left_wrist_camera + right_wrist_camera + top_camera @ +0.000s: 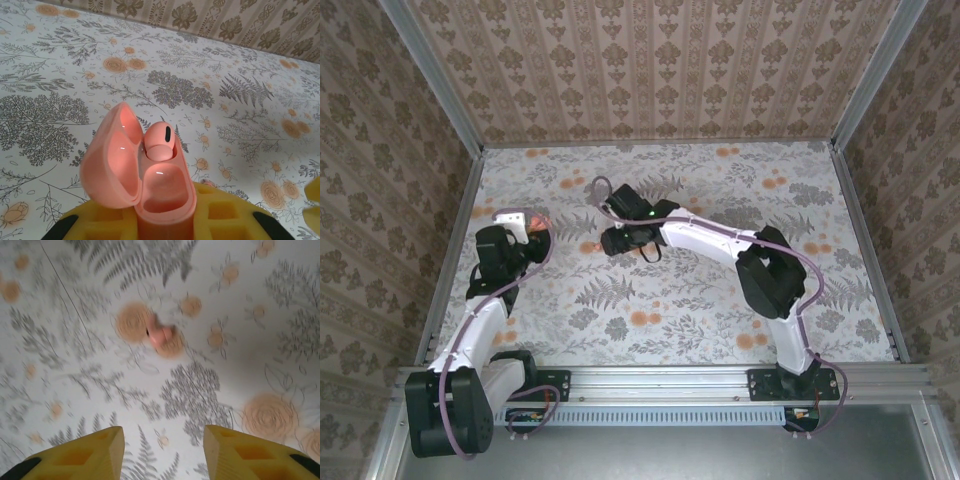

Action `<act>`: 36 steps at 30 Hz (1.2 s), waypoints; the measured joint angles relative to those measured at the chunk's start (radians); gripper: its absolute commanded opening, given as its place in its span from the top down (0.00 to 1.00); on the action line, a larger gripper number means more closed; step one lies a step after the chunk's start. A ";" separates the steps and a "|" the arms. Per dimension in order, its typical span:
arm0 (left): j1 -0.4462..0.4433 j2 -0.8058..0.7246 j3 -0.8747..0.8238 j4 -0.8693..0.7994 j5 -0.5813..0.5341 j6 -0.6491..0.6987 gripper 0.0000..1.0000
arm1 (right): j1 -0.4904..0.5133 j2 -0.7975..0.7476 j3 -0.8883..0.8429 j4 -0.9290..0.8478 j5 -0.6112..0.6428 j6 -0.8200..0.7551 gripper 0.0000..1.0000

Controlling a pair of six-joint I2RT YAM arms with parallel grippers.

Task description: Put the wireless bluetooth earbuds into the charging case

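Squeezing the charging case (150,190), lid open, the left gripper (165,222) lets its wrist view see one earbud (160,142) inside. The right wrist view sees the other earbud (159,335) on the table (280,315), at 12 o'clock from the open right gripper (162,450)

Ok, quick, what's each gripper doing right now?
Left gripper: closed on the open charging case.
Right gripper: open, holding nothing.

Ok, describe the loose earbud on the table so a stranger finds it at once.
Start at the floral tablecloth ahead of the right gripper. Between two printed orange blossoms lies the loose earbud. Unlike those flat prints, it is a raised coral-pink lump with a dark mark.
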 measured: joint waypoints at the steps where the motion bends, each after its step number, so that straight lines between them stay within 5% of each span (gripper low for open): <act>1: 0.001 0.003 0.002 -0.003 0.000 0.000 0.82 | 0.000 0.021 0.038 -0.009 -0.002 0.024 0.49; 14: 0.014 0.023 0.023 -0.014 0.011 -0.004 0.82 | 0.000 0.297 0.303 -0.100 -0.023 0.100 0.46; 36: 0.021 0.014 0.023 -0.041 0.018 -0.004 0.82 | 0.000 0.419 0.431 -0.082 -0.052 0.085 0.56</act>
